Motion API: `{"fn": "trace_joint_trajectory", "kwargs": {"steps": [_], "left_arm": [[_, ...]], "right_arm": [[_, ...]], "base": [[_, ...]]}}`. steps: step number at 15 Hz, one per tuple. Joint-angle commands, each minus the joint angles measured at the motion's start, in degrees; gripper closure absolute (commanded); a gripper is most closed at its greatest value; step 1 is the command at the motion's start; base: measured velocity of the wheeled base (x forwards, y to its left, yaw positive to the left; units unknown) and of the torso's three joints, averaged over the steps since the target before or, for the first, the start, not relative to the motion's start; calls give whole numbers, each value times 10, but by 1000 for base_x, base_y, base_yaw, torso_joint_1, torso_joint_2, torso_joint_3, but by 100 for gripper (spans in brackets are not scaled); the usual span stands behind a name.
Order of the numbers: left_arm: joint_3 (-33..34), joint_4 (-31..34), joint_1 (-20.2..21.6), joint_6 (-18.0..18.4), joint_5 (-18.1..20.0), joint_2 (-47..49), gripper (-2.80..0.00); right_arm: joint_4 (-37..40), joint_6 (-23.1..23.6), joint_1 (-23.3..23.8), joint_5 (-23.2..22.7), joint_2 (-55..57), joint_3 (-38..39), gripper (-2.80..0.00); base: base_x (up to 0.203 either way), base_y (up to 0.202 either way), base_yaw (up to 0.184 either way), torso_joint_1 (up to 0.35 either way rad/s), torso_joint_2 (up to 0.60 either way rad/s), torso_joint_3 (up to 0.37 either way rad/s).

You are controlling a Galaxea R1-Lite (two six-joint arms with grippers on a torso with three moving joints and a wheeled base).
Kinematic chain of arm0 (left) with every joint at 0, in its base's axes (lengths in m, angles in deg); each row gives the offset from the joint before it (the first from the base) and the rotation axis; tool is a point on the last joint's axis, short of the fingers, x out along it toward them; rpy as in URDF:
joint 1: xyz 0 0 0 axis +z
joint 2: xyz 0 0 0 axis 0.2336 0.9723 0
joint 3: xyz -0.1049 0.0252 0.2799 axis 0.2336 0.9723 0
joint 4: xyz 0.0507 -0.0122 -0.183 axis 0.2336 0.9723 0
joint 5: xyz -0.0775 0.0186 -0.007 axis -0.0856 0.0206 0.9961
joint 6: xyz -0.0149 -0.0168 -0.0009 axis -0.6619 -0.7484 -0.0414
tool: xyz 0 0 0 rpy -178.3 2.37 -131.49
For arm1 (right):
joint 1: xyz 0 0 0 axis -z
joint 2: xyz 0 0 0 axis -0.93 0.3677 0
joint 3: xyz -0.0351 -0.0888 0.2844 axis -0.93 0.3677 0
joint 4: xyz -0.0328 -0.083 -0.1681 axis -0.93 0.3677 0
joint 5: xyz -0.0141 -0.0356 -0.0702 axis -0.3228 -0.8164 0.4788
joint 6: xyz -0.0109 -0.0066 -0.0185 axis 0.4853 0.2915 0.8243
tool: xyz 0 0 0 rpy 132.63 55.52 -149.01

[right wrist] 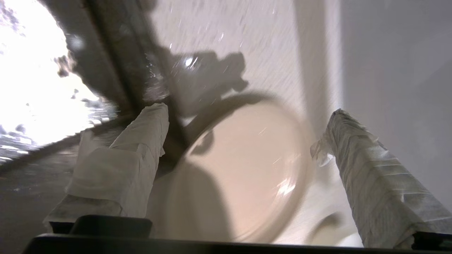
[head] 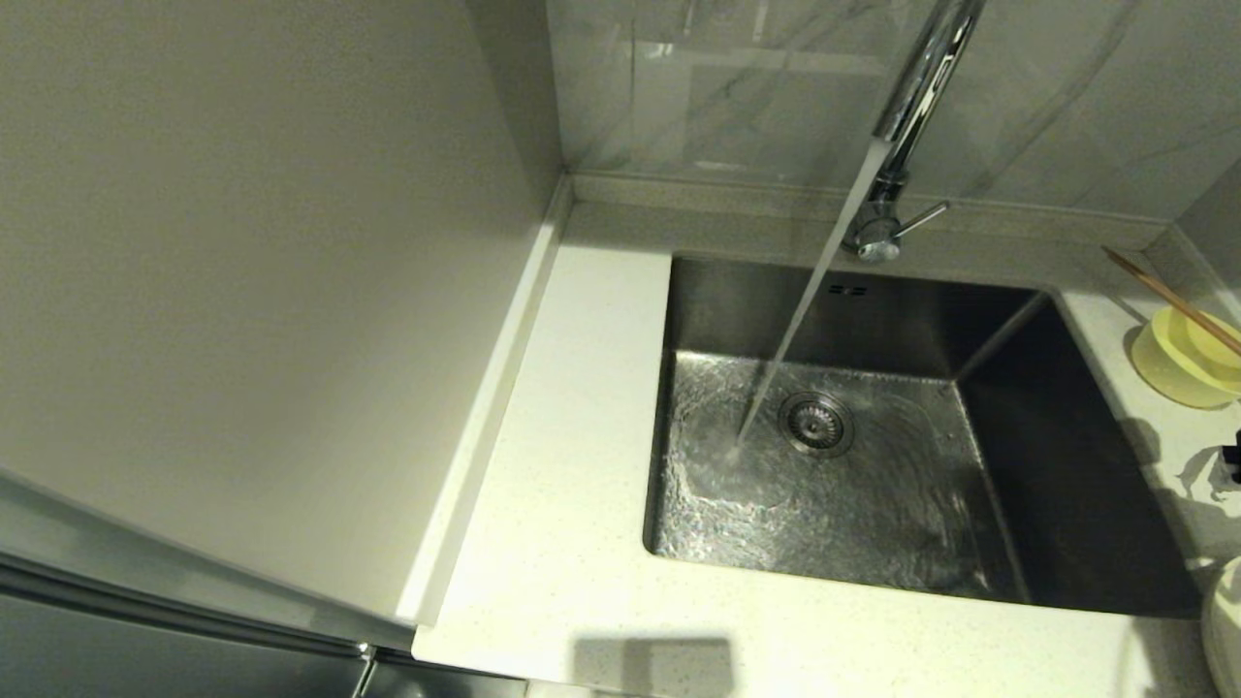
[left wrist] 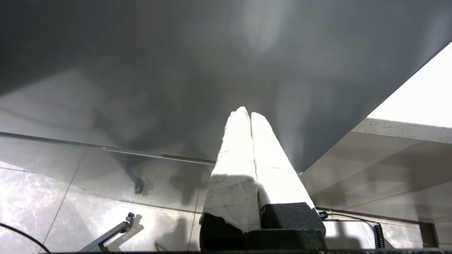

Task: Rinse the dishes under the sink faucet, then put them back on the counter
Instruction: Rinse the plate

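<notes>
Head view: faucet (head: 911, 107) running, stream hitting the sink (head: 834, 465) floor just beside the drain strainer (head: 816, 423). Bowl (head: 1188, 364) sits on the bench (head: 572, 407) right of the sink w/ chopsticks (head: 1173, 301) resting across it; plate (head: 1224, 630) peeks in at the near right edge. Only a bit of the right gripper visible here, at the right edge.

Left wrist view: left gripper (left wrist: 250, 114) clenched on nothing, parked beside the cabinet, off the bench.

Right wrist view: right gripper (right wrist: 243, 116) spread wide, released, hovering over the plate (right wrist: 243, 169), which lies on the bench by the sink edge. Looks like the pick is next, so best to straddle the rim, pinch it firmly, and lift level; it's prob slick if wet.
</notes>
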Motion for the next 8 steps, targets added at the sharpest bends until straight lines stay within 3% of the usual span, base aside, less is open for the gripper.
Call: {"fn": "trace_joint_trajectory", "kwargs": {"steps": [1, 3, 8], "left_arm": [[0, 0, 0, 0, 0, -1, 0], [0, 0, 0, 0, 0, -1, 0], [0, 0, 0, 0, 0, -1, 0]], "right_arm": [[-1, -108, -23, 11, -17, 44, -280], [-3, -181, -41, 23, -4, 65, -280], [-5, -264, -44, 38, 42, 95, -280]], "base": [[0, 0, 0, 0, 0, 0], [0, 0, 0, 0, 0, 0], [0, 0, 0, 0, 0, 0]]}}
